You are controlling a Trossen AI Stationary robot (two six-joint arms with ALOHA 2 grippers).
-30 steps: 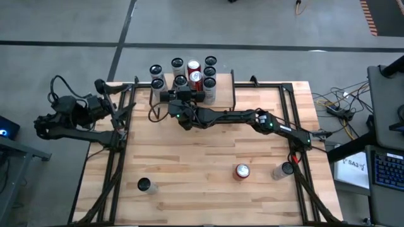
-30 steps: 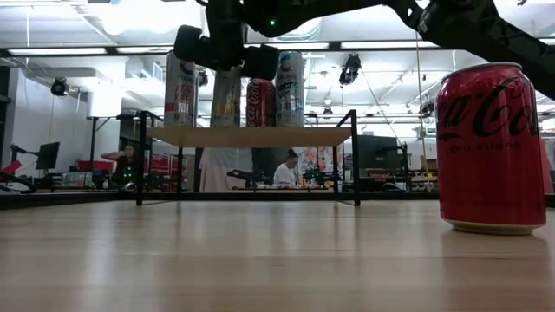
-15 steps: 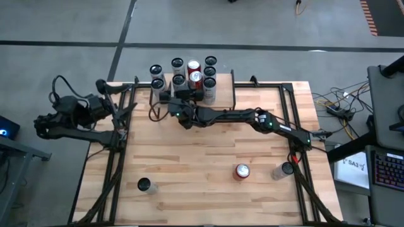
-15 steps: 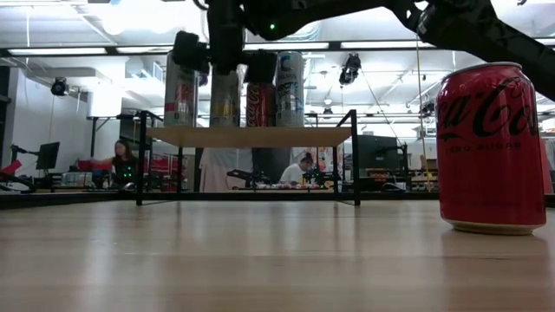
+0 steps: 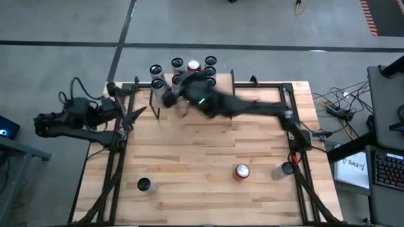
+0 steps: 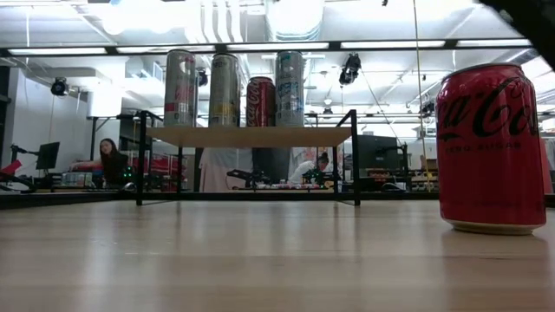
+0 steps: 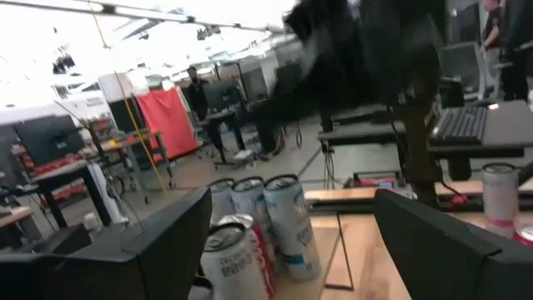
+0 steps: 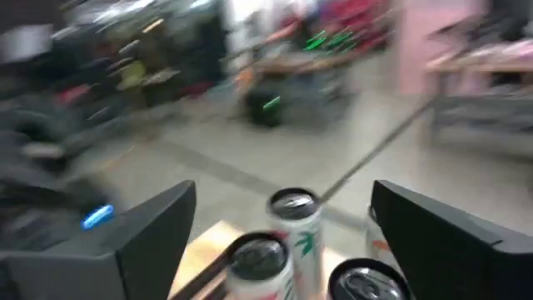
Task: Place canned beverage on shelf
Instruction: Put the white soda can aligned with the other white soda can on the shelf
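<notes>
A plank table was seen carrying the shelf at its far edge, with tall cans stood upright on its board. Well apart from the shelf, a red can, a silver can and a dark can stood on the table.

Red can with white lettering, pale wood table, light wooden shelf on black legs, silver cans, dark arms

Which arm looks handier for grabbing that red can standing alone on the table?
Right. The red can stands on the table's right half, near the right arm's base, and the right tool is open and empty by the shelf. The left tool waits at the far left edge.
</notes>
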